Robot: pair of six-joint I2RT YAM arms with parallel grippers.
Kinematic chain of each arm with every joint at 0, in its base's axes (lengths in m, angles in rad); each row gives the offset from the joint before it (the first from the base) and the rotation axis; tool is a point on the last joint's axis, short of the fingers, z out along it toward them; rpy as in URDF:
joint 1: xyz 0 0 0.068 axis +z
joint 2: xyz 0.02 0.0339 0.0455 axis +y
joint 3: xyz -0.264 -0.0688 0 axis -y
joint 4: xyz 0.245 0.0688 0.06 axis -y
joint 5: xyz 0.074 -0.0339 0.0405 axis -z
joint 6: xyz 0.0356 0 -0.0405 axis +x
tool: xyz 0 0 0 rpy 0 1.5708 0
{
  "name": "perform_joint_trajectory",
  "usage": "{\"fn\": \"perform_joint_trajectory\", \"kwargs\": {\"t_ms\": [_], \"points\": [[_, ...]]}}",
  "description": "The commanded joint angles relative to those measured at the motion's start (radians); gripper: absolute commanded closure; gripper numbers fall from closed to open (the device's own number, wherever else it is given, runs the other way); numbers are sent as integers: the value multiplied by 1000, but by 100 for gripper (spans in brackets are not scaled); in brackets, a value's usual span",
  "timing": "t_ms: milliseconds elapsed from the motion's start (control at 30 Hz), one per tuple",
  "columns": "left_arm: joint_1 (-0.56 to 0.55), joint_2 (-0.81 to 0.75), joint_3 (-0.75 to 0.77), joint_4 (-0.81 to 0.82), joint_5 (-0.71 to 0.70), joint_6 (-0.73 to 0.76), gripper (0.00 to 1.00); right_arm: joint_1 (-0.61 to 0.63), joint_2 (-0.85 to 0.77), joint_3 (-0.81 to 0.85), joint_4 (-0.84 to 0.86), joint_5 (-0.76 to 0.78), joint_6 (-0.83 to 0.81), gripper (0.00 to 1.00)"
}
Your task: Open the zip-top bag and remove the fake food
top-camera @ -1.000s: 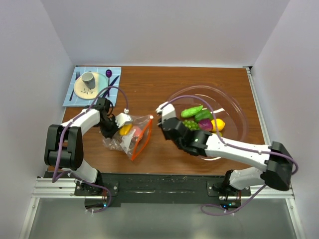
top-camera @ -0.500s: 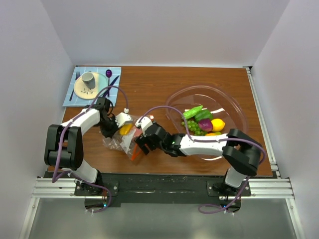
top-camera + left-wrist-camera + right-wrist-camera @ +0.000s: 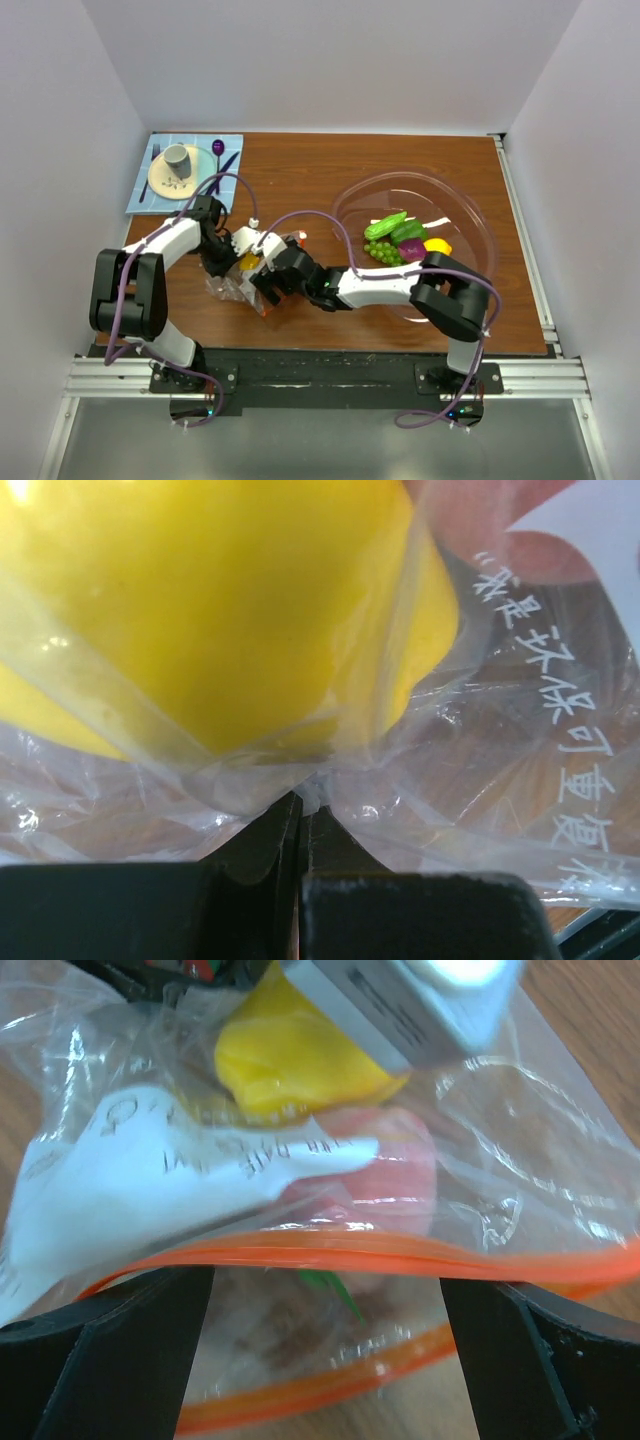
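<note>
Left gripper [image 3: 303, 805] jaws were pinched together on a fold of the zip-top bag [image 3: 480, 740], with a yellow fake fruit [image 3: 220, 600] just above, inside the bag. Right gripper [image 3: 325, 1360] jaws were wide apart at the bag's mouth, the orange zip strip [image 3: 380, 1245] running across between the fingers. A pink piece [image 3: 395, 1175] was also inside. The bag lay on the wooden table [image 3: 300, 170], left of the clear bowl [image 3: 465, 215] holding more fake food [image 3: 385, 224].

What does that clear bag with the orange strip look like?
The zip-top bag is clear crinkly plastic with an orange zip strip, mouth gaping, printed white patch. It lies on the wooden table holding yellow and pink fake food. The left gripper pinches a fold; the open right gripper faces its mouth.
</note>
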Motion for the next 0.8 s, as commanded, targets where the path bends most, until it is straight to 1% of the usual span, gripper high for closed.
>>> {"fn": "perform_joint_trajectory", "kwargs": {"t_ms": [0,133,267,333,433,467,500,567,667,700,767], "points": [[-6,9,36,-36,23,43,100,6,67,92,49,18,-67,1],[-6,29,51,-72,38,63,100,4,128,146,46,18,-69,1],[-6,32,64,-76,37,57,100,4,147,143,59,-3,-57,2],[-6,34,67,-72,34,54,100,4,130,115,68,-12,-43,7],[-6,35,58,-60,25,49,100,4,62,42,101,-13,-17,30],[-6,35,53,-56,20,49,100,4,39,17,111,-9,-11,48],[-6,38,48,-51,15,48,100,4,10,-9,141,-5,-8,57],[-6,43,41,-40,11,46,100,4,-59,-66,151,3,2,73],[-6,52,38,-39,8,40,100,4,-140,-113,126,18,14,76],[-6,49,38,-37,6,38,100,4,-162,-132,90,23,19,76],[-6,41,36,-33,8,35,100,4,-244,-164,72,38,28,78]]}}
